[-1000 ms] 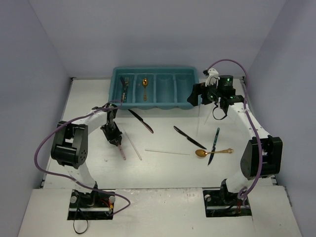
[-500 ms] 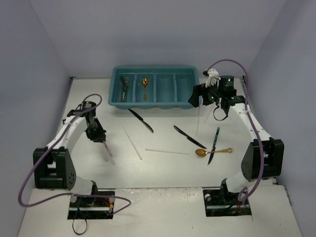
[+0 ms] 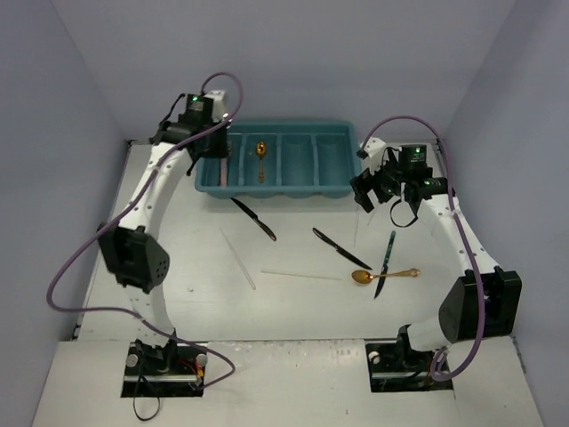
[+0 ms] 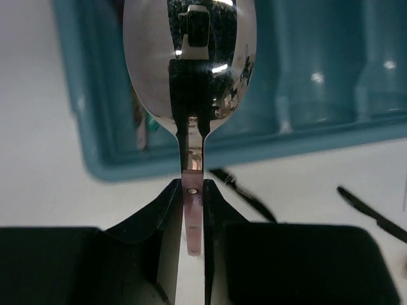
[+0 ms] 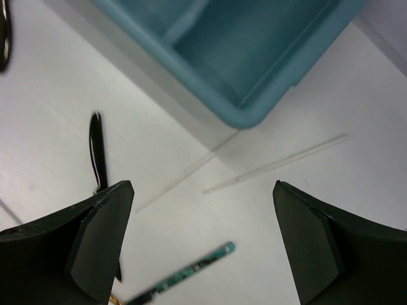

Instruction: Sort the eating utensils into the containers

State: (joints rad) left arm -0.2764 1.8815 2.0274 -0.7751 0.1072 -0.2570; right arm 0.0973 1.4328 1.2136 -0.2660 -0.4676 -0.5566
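Over the far edge of the bench [image 3: 293, 311], towards its left corner, the left fingers [image 4: 164, 213] are pinched nearly shut on the pinkish handle end of a silver spoon [image 4: 191, 57]. Its bowl hangs above the left end of the teal tray [image 3: 277, 193]. A second ago this arm was low over the near-left part of the bench with the spoon just gripped; it has since lifted and swung across to the tray. My reading is that the carry is still under way and the release is yet to come. From overhead the spoon seems to sit over the leftmost compartment, while the gold spoon [image 3: 260, 157] lies in the second one. A small shift right may be wanted first, though I cannot tell the compartment for certain.

The right fingers [image 5: 102, 235] stand wide apart and empty, hovering just off the tray's right end, hardly moved. Unmoved on the bench are three black knives [image 3: 254, 218], a loose gold spoon [image 3: 361, 277] towards the right edge that appears to be crossed by one knife, and thin clear sticks [image 3: 300, 274]. The bench is plain white, and pale lavender walls [image 3: 293, 53] close it on three sides.
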